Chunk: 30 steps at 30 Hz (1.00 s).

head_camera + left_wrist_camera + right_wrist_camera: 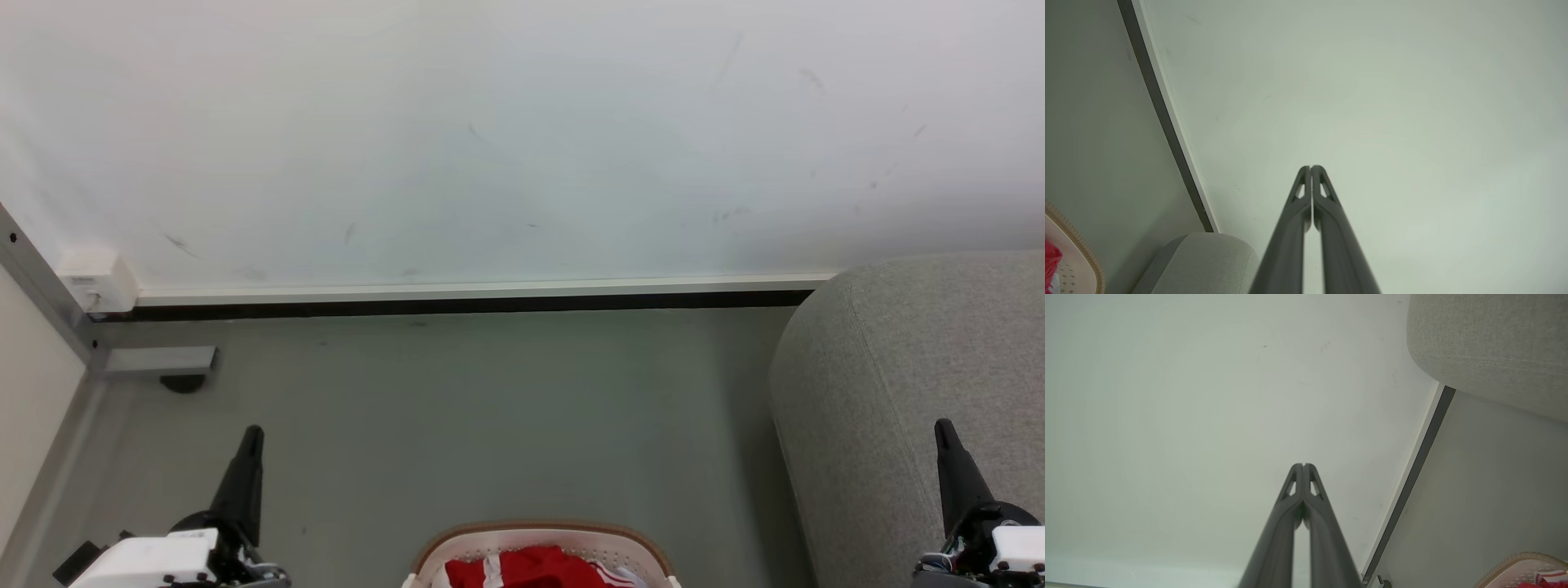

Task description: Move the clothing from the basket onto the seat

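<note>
left gripper point(252, 434) sat at lower left of the head view, fingers pressed tip to tip, holding nothing. right gripper point(944, 428) at lower right was likewise closed and empty, in front of the grey sofa point(882, 351) on the right edge. red clothing point(531, 569) lay in the basket point(540, 531) at bottom centre, apart from the sofa.
</note>
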Available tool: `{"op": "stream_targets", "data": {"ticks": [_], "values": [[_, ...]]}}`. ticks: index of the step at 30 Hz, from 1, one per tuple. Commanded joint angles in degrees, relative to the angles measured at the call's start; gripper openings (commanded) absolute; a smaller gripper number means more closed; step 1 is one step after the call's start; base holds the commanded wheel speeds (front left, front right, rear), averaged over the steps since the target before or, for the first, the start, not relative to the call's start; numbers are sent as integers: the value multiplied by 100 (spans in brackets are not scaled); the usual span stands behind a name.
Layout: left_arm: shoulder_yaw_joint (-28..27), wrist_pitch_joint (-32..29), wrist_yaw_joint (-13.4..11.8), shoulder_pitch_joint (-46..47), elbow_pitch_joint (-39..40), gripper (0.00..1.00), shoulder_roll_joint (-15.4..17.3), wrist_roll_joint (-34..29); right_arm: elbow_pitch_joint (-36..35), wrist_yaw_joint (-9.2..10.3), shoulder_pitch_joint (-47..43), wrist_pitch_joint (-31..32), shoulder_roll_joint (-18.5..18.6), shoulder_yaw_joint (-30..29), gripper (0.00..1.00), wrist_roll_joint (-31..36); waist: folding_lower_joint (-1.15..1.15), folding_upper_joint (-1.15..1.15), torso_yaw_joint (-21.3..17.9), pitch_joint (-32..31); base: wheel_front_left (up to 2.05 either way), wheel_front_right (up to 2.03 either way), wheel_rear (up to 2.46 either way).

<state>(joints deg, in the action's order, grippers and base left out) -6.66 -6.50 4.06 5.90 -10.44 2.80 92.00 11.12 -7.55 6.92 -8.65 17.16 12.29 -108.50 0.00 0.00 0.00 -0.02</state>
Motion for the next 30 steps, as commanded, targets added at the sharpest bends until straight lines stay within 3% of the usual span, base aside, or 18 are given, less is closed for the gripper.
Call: {"op": "stream_targets", "data": {"ticks": [1,2,3,14,20,30], "values": [[-7,-17,3,36,21,0,12,75,-21,13,12,-22,51,-1,0,-61,0,0,0,0,0,0,0],[-7,-17,3,36,21,0,12,75,-21,13,12,-23,50,-1,0,-62,0,0,0,0,0,0,0],[0,0,0,0,0,100,0,0,0,0,0,-1,4,3,100,0,0,0,0,0,0,0,0],[234,242,27,-38,-142,100,-13,-197,33,1,-148,-71,-183,-146,100,484,0,0,-7,4,0,0,0],[334,405,-10,-21,-177,100,-10,-604,-84,1,-215,-120,-294,-309,100,1476,0,0,-19,8,0,0,0],[536,655,-153,-51,-73,100,-5,-1788,-229,2,-374,-196,-455,-438,100,3280,0,0,-23,19,0,0,0]]}}
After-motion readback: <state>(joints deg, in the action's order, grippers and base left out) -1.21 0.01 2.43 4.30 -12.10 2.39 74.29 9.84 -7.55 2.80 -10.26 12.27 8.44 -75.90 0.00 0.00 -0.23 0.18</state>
